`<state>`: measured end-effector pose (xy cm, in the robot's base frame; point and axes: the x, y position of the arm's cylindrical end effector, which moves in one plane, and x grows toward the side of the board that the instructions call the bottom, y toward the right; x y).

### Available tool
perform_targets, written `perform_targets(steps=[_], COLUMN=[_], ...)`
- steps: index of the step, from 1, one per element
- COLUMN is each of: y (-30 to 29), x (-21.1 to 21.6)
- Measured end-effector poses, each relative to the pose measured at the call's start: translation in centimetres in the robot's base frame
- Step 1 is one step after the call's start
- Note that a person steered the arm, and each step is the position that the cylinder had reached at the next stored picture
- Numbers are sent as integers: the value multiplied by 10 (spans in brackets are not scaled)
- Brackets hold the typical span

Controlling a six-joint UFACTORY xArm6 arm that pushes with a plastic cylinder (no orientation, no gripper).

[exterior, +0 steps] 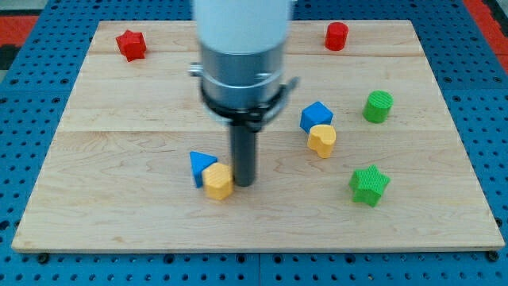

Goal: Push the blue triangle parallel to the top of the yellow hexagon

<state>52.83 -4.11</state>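
The blue triangle point(201, 167) lies on the wooden board point(119, 119), left of centre and low in the view. The yellow hexagon point(217, 182) touches its lower right side. My tip point(244, 184) stands right beside the hexagon, at its right edge, and a little to the right of the triangle. The rod rises from there into the grey arm body point(242, 63).
A blue cube point(316, 117) with a yellow heart-shaped block point(322, 140) against it sits right of centre. A green cylinder point(378, 106) and a green star point(369, 184) are at the right. A red star point(131, 44) and a red cylinder point(336, 36) sit near the top edge.
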Motion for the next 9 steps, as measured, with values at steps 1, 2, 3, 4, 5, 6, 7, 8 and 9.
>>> perform_targets(steps=[1,2,3,4,5,6,7,8,9], y=[-35,-74,-93,-79,-60,-47,-50,-71,-81], x=[0,-11,-38,-55,-43,-57,-85,-109,-126])
